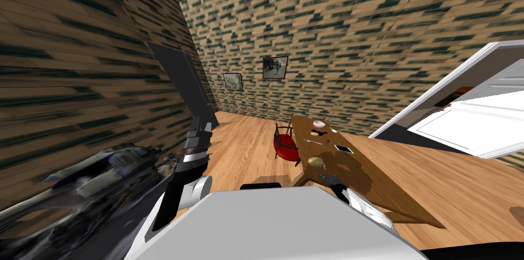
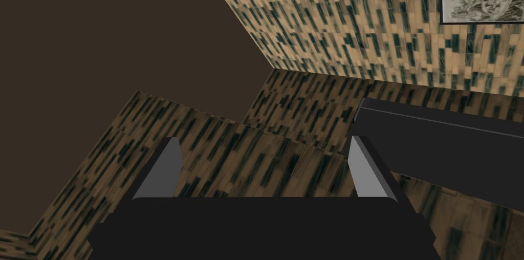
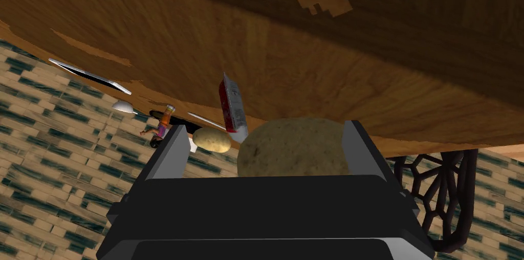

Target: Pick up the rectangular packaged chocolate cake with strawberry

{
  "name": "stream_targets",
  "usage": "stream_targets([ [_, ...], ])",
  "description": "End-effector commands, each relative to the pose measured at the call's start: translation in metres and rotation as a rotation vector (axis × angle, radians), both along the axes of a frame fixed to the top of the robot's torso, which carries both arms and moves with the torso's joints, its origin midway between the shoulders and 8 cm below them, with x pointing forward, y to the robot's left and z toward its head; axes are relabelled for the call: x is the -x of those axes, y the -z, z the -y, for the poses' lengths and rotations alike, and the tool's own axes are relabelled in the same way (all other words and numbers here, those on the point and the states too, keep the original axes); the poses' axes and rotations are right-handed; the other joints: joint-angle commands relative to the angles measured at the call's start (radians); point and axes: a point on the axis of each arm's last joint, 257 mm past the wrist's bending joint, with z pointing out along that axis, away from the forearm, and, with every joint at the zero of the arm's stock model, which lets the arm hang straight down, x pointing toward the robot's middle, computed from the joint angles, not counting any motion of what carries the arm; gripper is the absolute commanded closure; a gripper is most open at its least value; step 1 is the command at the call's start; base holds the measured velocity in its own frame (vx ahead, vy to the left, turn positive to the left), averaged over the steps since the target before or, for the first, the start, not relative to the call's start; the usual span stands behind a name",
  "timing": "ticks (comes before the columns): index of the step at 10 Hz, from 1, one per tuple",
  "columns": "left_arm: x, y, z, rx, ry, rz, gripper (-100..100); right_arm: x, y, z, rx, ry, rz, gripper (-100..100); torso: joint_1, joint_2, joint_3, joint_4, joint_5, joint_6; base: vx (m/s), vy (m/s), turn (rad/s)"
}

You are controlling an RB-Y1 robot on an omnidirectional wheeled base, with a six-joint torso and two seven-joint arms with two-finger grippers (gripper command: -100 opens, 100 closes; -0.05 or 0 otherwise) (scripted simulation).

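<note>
Plainly the right claw (image 3: 263, 134), blades spread, is nearer: the red-and-grey pack (image 3: 232, 107) lies at its eleven o'clock, past a brown lump (image 3: 294, 147), long axis pointing roughly away.

The walls (image 1: 358, 26) are patterned in tan and dark green bricks; the table (image 1: 394, 190) is grained in brown, the chair seat (image 1: 285, 145) is coloured red, the packet (image 3: 231, 104) red and silver

One table (image 1: 378, 190) carried two round brown lumps (image 3: 294, 147) (image 3: 212, 139) and one red-and-white packet (image 3: 233, 103). There was one red chair (image 1: 286, 145), and two framed pictures (image 1: 233, 82) (image 1: 275, 67) were counted.
</note>
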Motion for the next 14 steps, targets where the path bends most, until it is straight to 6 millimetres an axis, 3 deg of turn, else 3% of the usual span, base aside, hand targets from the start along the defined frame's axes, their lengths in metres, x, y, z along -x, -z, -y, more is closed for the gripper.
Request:
stream_targets([
  [1, 0.000, 0.000, 0.000, 0.000, 0.000, 0.000, 0, 0.007, 0.000, 0.015, 0.050, -0.015, -0.043, -100, 0.000, 0.000, 0.000, 0.000, 0.000, 0.000, 0.086, 0.001, -0.039],
  [3, 0.000, 0.000, 0.000, 0.000, 0.000, 0.000, 0, 0.012, -0.004, 0.035, 0.123, -0.040, -0.098, -100, 0.000, -0.001, -0.001, 0.000, 0.000, 0.000, 0.117, 0.009, -0.031],
  [4, 0.000, 0.000, 0.000, 0.000, 0.000, 0.000, 0, 0.012, -0.001, 0.029, 0.100, -0.033, -0.082, -100, 0.000, -0.002, -0.001, 0.000, 0.000, 0.000, 0.054, 0.001, 0.000],
  [5, 0.000, 0.000, 0.000, 0.000, 0.000, 0.000, 0, 0.012, -0.001, 0.030, 0.105, -0.034, -0.085, 0, -0.001, 0.001, 0.000, 0.000, 0.000, 0.000, 0.010, 0.000, 0.002],
  [6, 0.000, 0.000, 0.000, 0.000, 0.000, 0.000, 0, 0.004, 0.005, 0.018, 0.105, -0.035, -0.084, -100, -0.001, 0.004, 0.002, 0.001, 0.000, 0.000, 0.001, -0.064, -0.018],
  [9, 0.000, 0.000, 0.000, 0.000, 0.000, 0.000, 0, -0.009, 0.014, -0.002, 0.105, -0.038, -0.084, -100, -0.008, 0.007, 0.004, 0.001, -0.002, 0.000, -0.013, -0.115, -0.003],
  [10, 0.000, 0.000, 0.000, 0.000, 0.000, 0.000, 0, -0.006, 0.010, 0.003, 0.104, -0.037, -0.082, -100, -0.008, 0.006, 0.004, 0.001, -0.002, 0.000, -0.001, -0.049, 0.008],
  [11, 0.000, 0.000, 0.000, 0.000, 0.000, 0.000, 0, -0.006, 0.011, 0.003, 0.106, -0.037, -0.083, 100, -0.005, 0.006, 0.004, 0.001, -0.001, 0.000, 0.000, -0.010, 0.001],
  [14, 0.000, 0.000, 0.000, 0.000, 0.000, 0.000, 0, -0.006, 0.010, 0.003, 0.106, -0.037, -0.083, 100, -0.001, 0.006, 0.003, 0.001, -0.001, 0.000, 0.000, 0.000, 0.000],
])
